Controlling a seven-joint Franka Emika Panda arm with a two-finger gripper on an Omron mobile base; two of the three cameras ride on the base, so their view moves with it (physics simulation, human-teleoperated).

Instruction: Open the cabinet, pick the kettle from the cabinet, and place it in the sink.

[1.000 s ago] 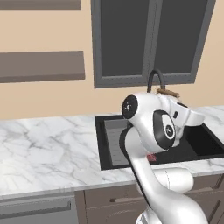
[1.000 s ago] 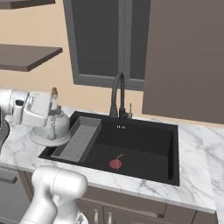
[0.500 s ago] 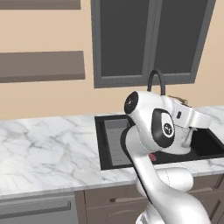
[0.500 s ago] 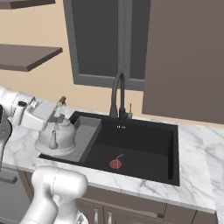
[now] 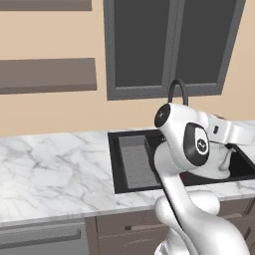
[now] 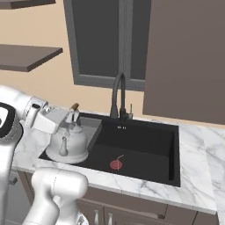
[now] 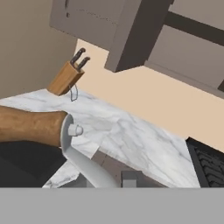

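Gripper holds the kettle by its handle, hanging in front of the sink. I judge carrying it over the sink, lowering and release remain.

We see even, bright, flat rendered light with no glare; soft shadow inside the black rectangular sink basin; edges crisp, slightly pixelated.

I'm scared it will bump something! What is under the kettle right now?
The kettle, held by the gripper, hangs in front of the sink, by the counter's front edge. The kettle hides the spot right beneath it.
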